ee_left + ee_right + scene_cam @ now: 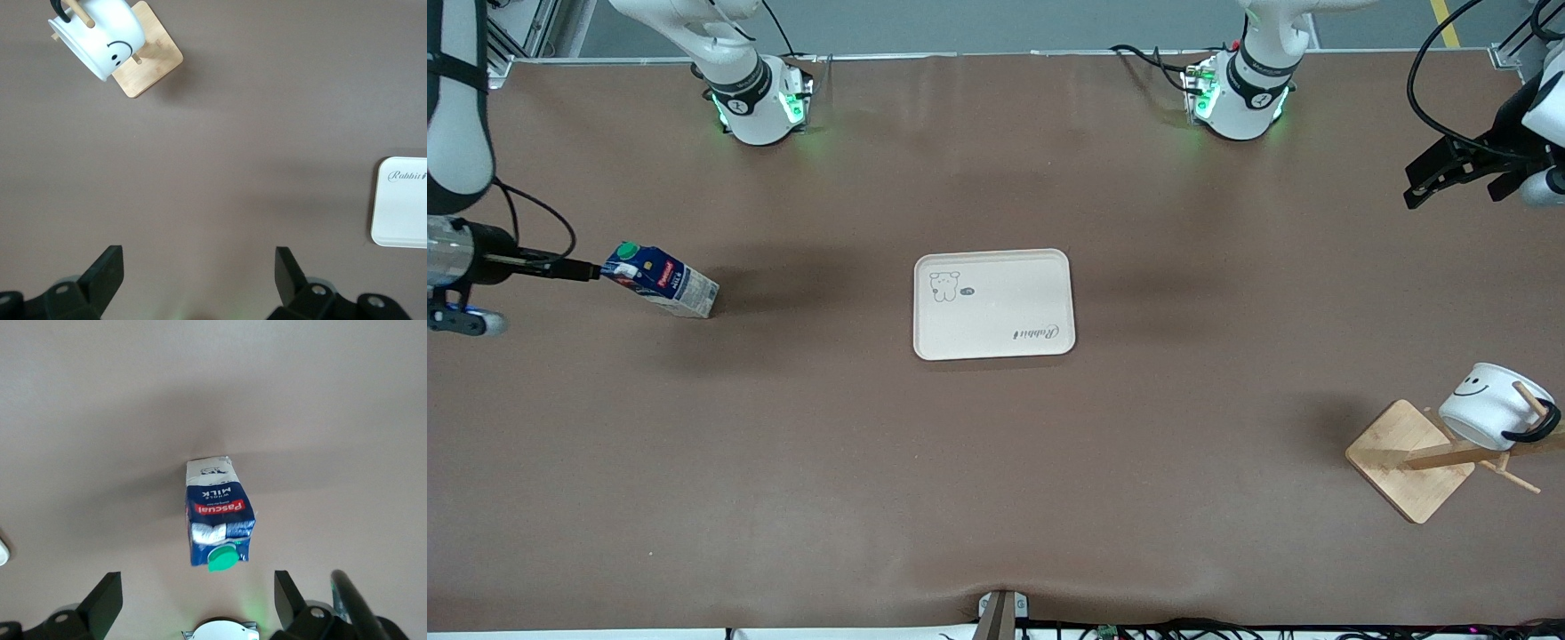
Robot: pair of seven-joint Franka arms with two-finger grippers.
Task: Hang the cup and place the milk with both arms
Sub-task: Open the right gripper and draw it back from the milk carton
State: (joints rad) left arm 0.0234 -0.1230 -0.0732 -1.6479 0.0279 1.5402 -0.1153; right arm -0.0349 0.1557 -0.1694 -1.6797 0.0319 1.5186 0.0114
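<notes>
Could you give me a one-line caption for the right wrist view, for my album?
Open right gripper hovering above a small dark blue milk carton with a green cap, standing on the brown table.

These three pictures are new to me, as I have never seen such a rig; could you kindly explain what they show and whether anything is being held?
Two white robot arms stand at a brown table. The front view looks down from a high camera facing them; the other two come from cameras on each arm's wrist. A cream tray lies mid-table. The milk carton stands toward the right arm's end, with the right gripper open above it, holding nothing. The smiley cup already hangs by its handle on a wooden rack toward the left arm's end. The left gripper is open and empty over bare table.
</notes>
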